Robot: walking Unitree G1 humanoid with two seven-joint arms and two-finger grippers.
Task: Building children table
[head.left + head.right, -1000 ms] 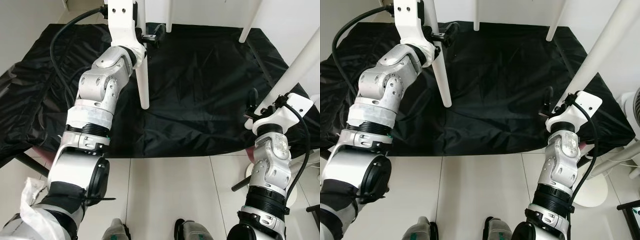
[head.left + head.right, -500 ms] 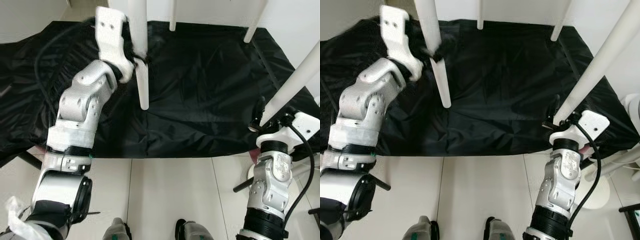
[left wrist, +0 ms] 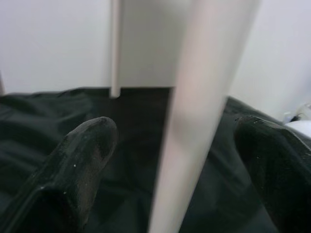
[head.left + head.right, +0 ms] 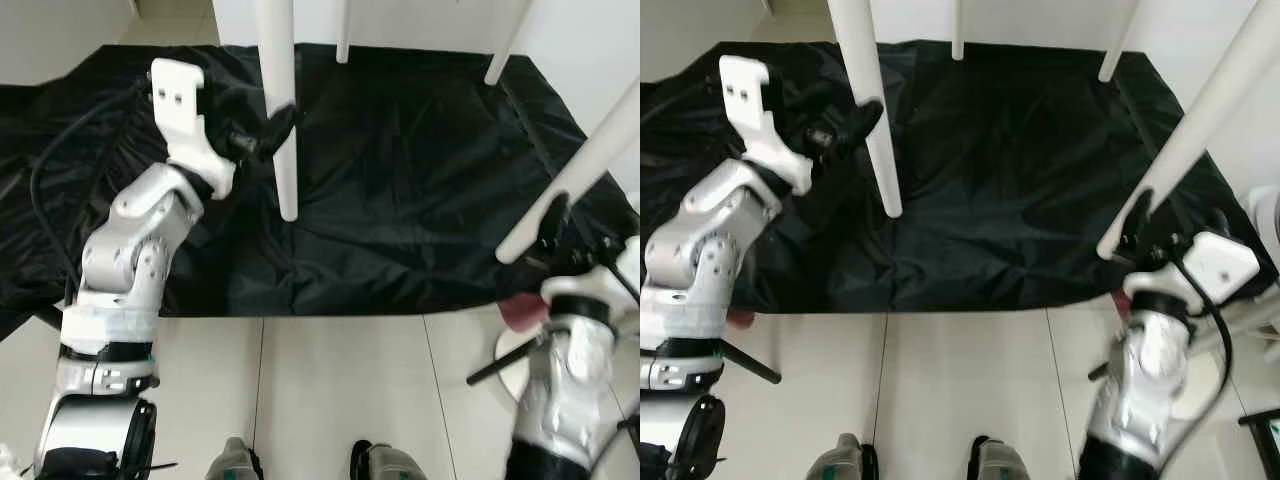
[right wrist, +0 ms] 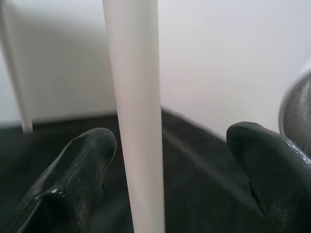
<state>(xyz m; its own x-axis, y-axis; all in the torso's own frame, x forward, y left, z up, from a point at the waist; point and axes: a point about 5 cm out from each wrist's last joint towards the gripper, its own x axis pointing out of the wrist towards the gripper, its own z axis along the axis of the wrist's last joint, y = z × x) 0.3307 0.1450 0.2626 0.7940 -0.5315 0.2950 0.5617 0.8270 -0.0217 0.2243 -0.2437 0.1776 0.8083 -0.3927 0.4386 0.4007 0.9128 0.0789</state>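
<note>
Children's table stands on black sheet (image 4: 400, 200). Left gripper (image 3: 170, 160) and right gripper (image 5: 170, 170), jaws wide open, straddle near-left leg (image 4: 280, 120) and near-right leg (image 4: 1200, 120) ungrasped. Legs look rigid, smooth, light; grasp mid-shaft.

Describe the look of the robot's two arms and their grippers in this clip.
Both arms are silver metal with rounded joint housings and black ribbed collars. Each wrist ends in a white bracket; the left one has two small holes. A black cable loops from the left arm, another along the right arm. The left gripper and the right gripper each have two long, matte black, round-tipped fingers.
</note>
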